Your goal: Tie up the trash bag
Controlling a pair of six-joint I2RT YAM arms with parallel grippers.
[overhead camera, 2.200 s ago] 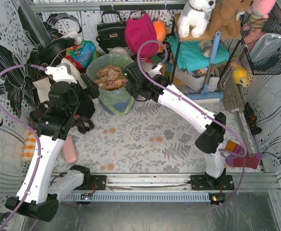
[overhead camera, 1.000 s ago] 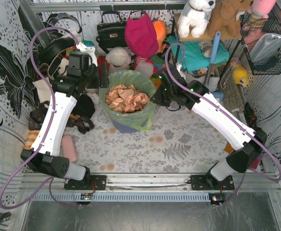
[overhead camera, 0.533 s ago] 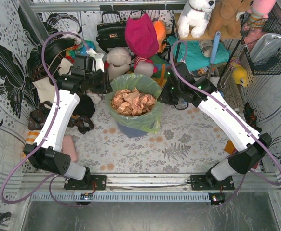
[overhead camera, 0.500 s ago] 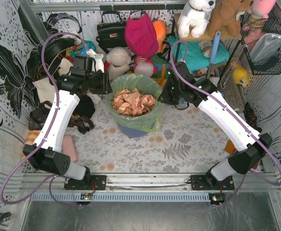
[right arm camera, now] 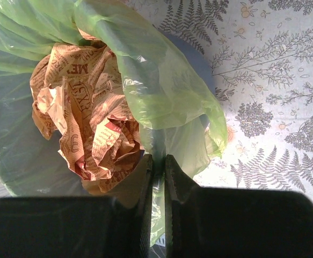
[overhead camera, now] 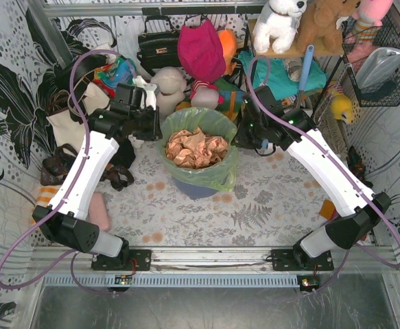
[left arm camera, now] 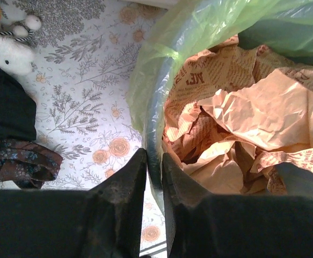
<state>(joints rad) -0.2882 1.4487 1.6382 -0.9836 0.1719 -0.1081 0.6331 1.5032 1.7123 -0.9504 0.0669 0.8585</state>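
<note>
The trash bag (overhead camera: 215, 173) is thin light-green film lining a round blue-grey bin (overhead camera: 197, 190), with crumpled brown paper (overhead camera: 196, 146) filling it. My left gripper (overhead camera: 160, 127) is at the bag's left rim. In the left wrist view its jaws (left arm camera: 154, 161) stand nearly together, astride the film-covered rim of the bag (left arm camera: 156, 75). My right gripper (overhead camera: 240, 137) is at the right rim. In the right wrist view its jaws (right arm camera: 158, 161) pinch a fold of the bag's green film (right arm camera: 161, 80) beside the paper (right arm camera: 86, 107).
Behind the bin are a black handbag (overhead camera: 160, 44), a magenta bag (overhead camera: 201, 48) and a white plush toy (overhead camera: 165, 81). A cream tote (overhead camera: 66, 125) and dark items (overhead camera: 55, 171) lie left. A shelf with teal cloth (overhead camera: 282, 75) and a wire basket (overhead camera: 385, 62) stand right.
The bin with its bag has shifted right. My left gripper has come in to the left rim and closed on it. The right gripper stays shut on the right rim.
</note>
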